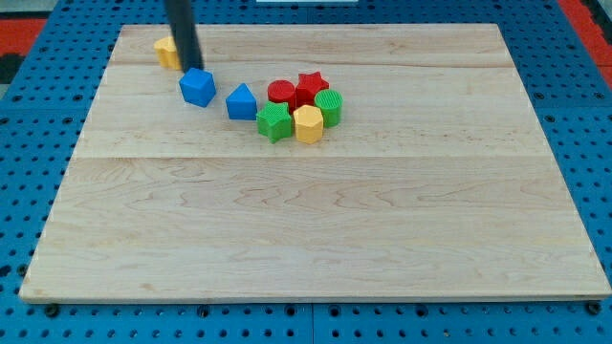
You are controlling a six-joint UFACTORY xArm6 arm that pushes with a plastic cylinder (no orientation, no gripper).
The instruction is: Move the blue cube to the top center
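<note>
Wooden board [316,239], blue cube [197,86], blue triangular block [241,101], clustered blocks [301,107]

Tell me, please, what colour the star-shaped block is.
Red; the star block shows in the camera view, within the cluster.

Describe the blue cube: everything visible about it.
The blue cube is a small, solid-looking block of matte, uniform blue, lying flat on the wooden board in its upper left part. Its top and two side faces show, one corner turned toward the view's bottom. My tip is at its upper edge, seemingly touching it. The blue triangular block sits just to its right, apart.
</note>
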